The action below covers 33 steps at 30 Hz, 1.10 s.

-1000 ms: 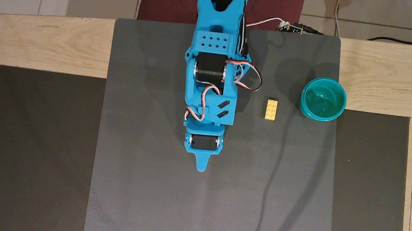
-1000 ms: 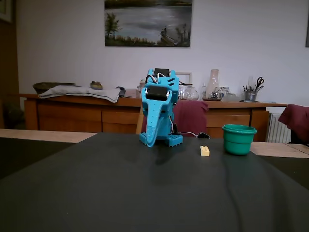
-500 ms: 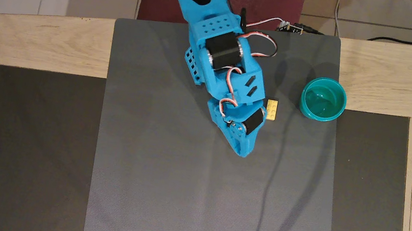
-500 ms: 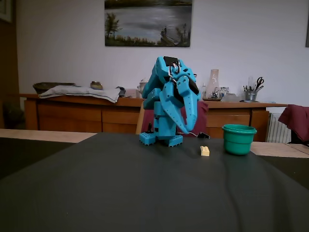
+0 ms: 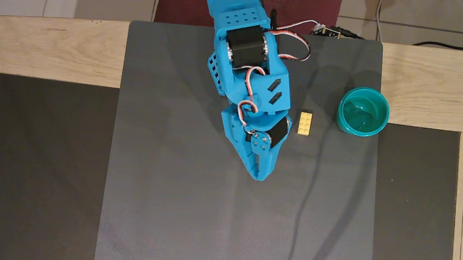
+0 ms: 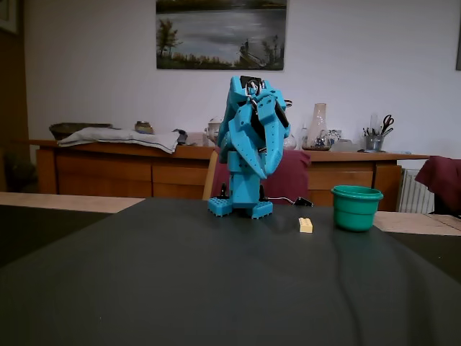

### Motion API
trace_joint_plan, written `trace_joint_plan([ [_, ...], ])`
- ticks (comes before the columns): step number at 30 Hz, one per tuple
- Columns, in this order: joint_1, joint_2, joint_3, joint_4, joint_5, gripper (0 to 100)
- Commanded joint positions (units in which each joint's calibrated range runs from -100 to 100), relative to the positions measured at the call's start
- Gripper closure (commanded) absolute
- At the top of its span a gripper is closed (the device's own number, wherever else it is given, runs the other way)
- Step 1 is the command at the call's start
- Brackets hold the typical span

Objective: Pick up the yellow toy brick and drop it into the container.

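On the dark grey mat (image 5: 184, 213), the small yellow studded plastic brick (image 6: 305, 225) is seen lying flat and free, with the round teal-green plastic cup (image 6: 356, 207) well apart to its right. Nearer the fixed camera, the blue printed arm's gripper (image 6: 263, 171) is held high above the mat, pointing down; in the overhead view its tip (image 5: 257, 176) lies left of the brick (image 5: 304, 123). The jaws appear drawn together, nothing between them. The approach is judged unfinished: opening, shifting over the brick and descending are required next.
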<state>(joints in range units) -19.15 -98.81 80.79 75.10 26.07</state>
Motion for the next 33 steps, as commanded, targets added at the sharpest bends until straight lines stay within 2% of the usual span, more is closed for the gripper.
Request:
trace_joint_plan([
  [1,0.47,-0.26,-3.98,2.42,0.28,100],
  [5,4.03,-0.01,-10.39,4.55,0.17,100],
  [7,4.03,2.52,-14.18,6.42,1.95,100],
  [13,3.33,28.83,-28.89,12.20,5.45,100],
  [15,1.40,37.76,-33.59,18.42,7.33,100],
  [17,-1.00,43.75,-34.58,22.95,7.96,100],
  [21,-5.49,46.28,-29.34,23.21,7.65,100],
  [33,-20.03,47.29,-24.74,12.91,-3.12,100],
])
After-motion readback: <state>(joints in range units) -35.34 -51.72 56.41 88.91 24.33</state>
